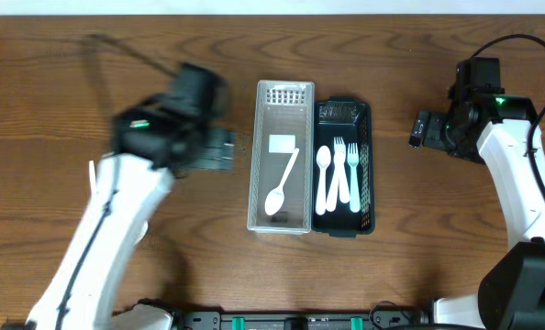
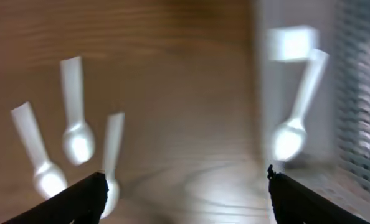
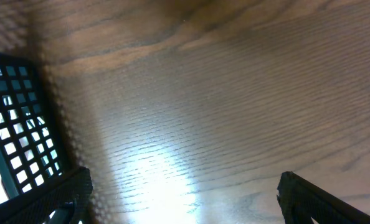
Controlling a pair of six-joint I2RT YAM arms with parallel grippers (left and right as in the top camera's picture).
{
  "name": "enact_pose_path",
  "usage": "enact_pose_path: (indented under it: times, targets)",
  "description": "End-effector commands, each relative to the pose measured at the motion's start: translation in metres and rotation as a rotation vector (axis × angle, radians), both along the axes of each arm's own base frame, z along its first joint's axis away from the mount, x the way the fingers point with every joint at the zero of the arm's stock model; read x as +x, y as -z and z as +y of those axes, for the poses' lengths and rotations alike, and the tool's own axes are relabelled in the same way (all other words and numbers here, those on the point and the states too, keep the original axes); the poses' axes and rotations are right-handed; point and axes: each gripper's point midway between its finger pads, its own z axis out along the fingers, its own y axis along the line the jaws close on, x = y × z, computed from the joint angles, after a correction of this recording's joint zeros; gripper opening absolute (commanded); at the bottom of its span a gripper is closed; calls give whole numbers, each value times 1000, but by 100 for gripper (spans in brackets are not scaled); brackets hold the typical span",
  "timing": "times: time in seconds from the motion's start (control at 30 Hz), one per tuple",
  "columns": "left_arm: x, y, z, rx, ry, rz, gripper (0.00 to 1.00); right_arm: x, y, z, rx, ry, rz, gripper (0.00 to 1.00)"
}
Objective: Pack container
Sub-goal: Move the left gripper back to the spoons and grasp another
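A clear plastic container [image 1: 259,197] stands mid-table with one white spoon [image 1: 282,183] in it. A black mesh container [image 1: 368,174] next to it on the right holds a white spoon [image 1: 324,179] and two white forks [image 1: 346,174]. My left gripper [image 1: 225,151] is just left of the clear container, blurred. In the left wrist view it [image 2: 185,186] is open and empty above bare wood. Three white spoons [image 2: 76,134] lie on the table to its left, and the clear container's spoon [image 2: 294,118] is to its right. My right gripper [image 1: 419,130] is open and empty over wood [image 3: 185,193].
The black mesh container's wall [image 3: 10,124] shows at the left edge of the right wrist view. The three loose spoons are hidden under my left arm in the overhead view. Brown wooden table [image 1: 89,275] all around.
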Motion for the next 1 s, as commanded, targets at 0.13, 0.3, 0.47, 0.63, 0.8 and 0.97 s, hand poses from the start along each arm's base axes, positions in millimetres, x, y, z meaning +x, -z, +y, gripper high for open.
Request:
enact_pose_path:
  times: [0.13, 0.3, 0.47, 0.63, 0.8, 0.97]
  targets:
    - [-8, -1, 95, -10, -189, 18, 88, -2, 2, 0, 1, -11, 10, 99]
    - [-12, 35, 133, 18, -235, 75, 90, -4, 2, 0, 2, -11, 21, 99]
    - [-18, 88, 145, 42, -176, 156, 90, -6, 3, 0, 3, -11, 28, 99]
    - [-25, 142, 143, 37, -157, 228, 91, -5, 3, 5, 26, -18, 22, 99]
    - [-30, 177, 142, 30, -155, 277, 91, -4, 3, 5, 28, -19, 20, 99]
    - [-34, 201, 137, -5, -147, 338, 91, -4, 3, 5, 28, -19, 20, 99]
